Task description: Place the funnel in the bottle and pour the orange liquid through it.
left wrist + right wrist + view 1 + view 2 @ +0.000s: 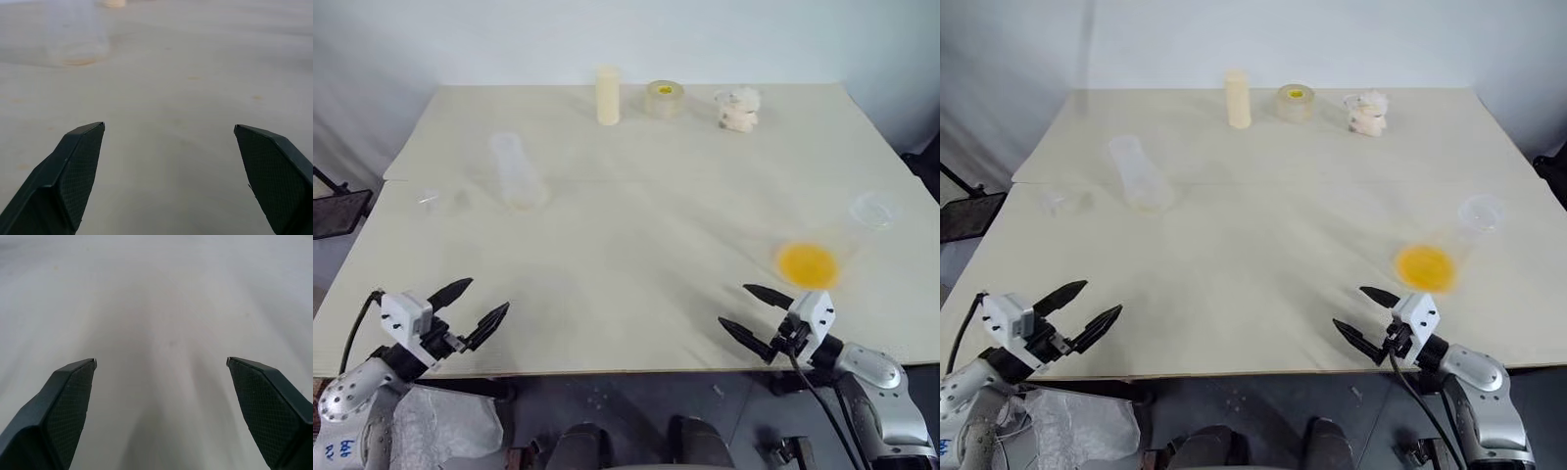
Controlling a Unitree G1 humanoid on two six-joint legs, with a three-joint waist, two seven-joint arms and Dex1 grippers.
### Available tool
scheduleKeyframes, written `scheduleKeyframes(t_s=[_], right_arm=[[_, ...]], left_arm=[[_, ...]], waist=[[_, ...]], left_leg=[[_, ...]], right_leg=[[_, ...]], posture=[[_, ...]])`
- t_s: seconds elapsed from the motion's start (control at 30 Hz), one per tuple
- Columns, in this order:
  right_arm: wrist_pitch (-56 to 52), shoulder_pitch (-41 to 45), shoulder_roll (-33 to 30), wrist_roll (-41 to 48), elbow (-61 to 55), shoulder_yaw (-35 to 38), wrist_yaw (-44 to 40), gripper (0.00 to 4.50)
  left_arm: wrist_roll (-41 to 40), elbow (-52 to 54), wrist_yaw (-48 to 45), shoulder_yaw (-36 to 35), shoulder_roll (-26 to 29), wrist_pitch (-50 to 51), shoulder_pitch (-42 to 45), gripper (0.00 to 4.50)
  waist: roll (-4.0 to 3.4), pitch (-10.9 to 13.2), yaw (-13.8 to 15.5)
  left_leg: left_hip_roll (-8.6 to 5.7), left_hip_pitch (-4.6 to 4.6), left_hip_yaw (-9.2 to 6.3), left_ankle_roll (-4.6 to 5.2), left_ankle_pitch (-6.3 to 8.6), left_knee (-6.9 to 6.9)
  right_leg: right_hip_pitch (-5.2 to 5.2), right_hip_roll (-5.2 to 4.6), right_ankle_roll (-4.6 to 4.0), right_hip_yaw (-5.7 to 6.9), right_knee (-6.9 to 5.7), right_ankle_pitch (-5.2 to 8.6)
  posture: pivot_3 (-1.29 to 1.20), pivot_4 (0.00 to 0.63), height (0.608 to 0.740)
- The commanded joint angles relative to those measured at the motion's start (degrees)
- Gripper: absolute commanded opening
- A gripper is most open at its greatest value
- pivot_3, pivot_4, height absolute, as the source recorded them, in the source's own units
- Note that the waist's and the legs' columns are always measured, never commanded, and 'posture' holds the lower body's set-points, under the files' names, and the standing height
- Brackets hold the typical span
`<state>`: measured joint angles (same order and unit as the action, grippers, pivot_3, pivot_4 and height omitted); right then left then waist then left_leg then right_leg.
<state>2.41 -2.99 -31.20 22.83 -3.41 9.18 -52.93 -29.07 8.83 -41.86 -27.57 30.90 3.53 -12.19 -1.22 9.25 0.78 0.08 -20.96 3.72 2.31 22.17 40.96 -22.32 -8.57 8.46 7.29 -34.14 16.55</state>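
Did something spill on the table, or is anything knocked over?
Nothing looks spilled. The orange liquid near the right gripper seems to sit inside a clear cup. The bottle stands upright, and the table looks dry.

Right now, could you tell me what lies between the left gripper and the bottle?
Nothing: in the left eye view, only bare table runs from the left gripper, jaws open, up to the clear bottle. The small funnel sits off to the side.

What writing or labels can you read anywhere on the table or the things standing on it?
None can be read.
The roll of tape at the far edge has a yellow patch on top, too small to tell whether it bears text.
The cream cylinder, bottle and table show no print.
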Motion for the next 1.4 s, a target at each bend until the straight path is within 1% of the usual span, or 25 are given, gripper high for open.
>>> scheduleKeyframes(t_s=[0.03,0.17,0.3,0.47,0.57,0.77,0.9,1.13,1.3,1.37,1.4], right_arm=[[-0.14,1.95,0.24,1.76,-2.44,-0.34,-0.70,4.47],[-2.61,6.26,0.76,3.13,-3.76,-2.01,-0.96,4.47],[-3.68,8.45,0.83,3.62,-4.62,-3.47,-1.94,4.47],[-4.56,11.16,1.65,3.58,-5.45,-5.07,-1.71,4.47],[-5.03,12.25,2.66,3.27,-5.77,-6.02,-0.98,4.47],[-5.58,12.52,3.45,2.90,-6.43,-6.98,-0.21,4.47],[-5.69,12.52,3.80,2.77,-6.77,-7.14,0.25,4.47],[-5.69,12.12,4.01,2.58,-7.40,-7.29,0.87,4.47],[-5.41,11.78,4.01,2.41,-7.60,-7.27,1.26,4.47],[-5.30,11.72,4.04,2.31,-7.61,-7.23,1.40,4.47],[-5.25,11.67,4.06,2.24,-7.64,-7.20,1.46,4.50]], left_arm=[[-0.18,1.68,2.90,-2.23,0.37,-0.15,1.42,4.50],[3.46,-1.61,11.68,-0.13,0.20,3.13,10.71,4.50],[6.55,-6.74,15.98,2.48,0.08,4.32,19.82,4.50],[11.52,-18.95,19.01,6.56,-0.09,1.00,33.27,4.50],[15.24,-29.43,20.20,9.31,-0.48,-3.44,41.65,4.50],[18.33,-45.02,21.32,11.84,-1.78,-9.64,53.48,4.50],[19.17,-54.07,20.95,12.96,-2.83,-12.84,60.08,4.50],[21.13,-67.13,20.83,14.36,-3.82,-18.11,68.82,4.50],[22.10,-73.58,22.02,14.67,-4.25,-19.65,73.18,4.50],[21.75,-74.94,20.93,14.32,-4.40,-20.67,74.05,4.50],[21.63,-75.45,20.34,14.23,-4.41,-20.79,74.36,4.12]], waist=[[0.00,0.00,0.20],[0.01,0.01,0.66],[0.02,0.00,0.52],[0.12,0.06,0.50],[0.17,0.09,0.55],[0.30,0.16,0.51],[0.38,0.21,0.49],[0.47,0.27,0.42],[0.57,0.33,0.38],[0.60,0.35,0.36],[0.60,0.35,0.32]], left_leg=[[-0.01,0.00,0.00,0.00,0.00,0.00],[-0.01,-0.02,-0.05,0.01,0.00,0.03],[-0.08,0.00,-0.04,0.01,0.00,0.03],[-0.29,-0.02,-0.03,-0.01,-0.01,0.01],[-0.30,0.00,-0.01,-0.01,-0.01,0.02],[-0.33,-0.06,0.00,-0.02,-0.02,0.02],[-0.34,-0.10,0.04,-0.02,-0.02,0.03],[-0.34,-0.13,0.08,-0.02,-0.02,0.03],[-0.34,-0.17,0.14,-0.02,-0.02,0.05],[-0.34,-0.17,0.14,-0.02,-0.02,0.04],[-0.34,-0.17,0.14,-0.02,-0.02,0.04]], right_leg=[[-0.01,-0.01,0.00,-0.03,0.00,0.00],[-0.02,0.00,0.00,0.00,-0.06,0.00],[-0.04,-0.01,0.00,0.01,-0.16,0.00],[-0.10,0.03,0.01,0.19,-0.27,0.00],[-0.10,0.03,0.01,0.21,-0.32,0.00],[-0.13,0.03,0.03,0.31,-0.33,-0.01],[-0.13,0.03,0.03,0.37,-0.33,-0.01],[-0.15,0.03,0.03,0.43,-0.34,-0.01],[-0.15,0.03,0.03,0.46,-0.34,-0.02],[-0.16,0.03,0.03,0.46,-0.34,-0.02],[-0.16,0.03,0.03,0.47,-0.34,-0.02]], posture=[[0.00,0.150,0.740],[0.00,0.150,0.740],[0.00,0.150,0.740],[0.00,0.150,0.740],[0.00,0.150,0.740],[0.00,0.150,0.740],[0.00,0.150,0.740],[0.00,0.150,0.740],[0.00,0.150,0.740],[0.00,0.150,0.740],[0.00,0.150,0.740]])
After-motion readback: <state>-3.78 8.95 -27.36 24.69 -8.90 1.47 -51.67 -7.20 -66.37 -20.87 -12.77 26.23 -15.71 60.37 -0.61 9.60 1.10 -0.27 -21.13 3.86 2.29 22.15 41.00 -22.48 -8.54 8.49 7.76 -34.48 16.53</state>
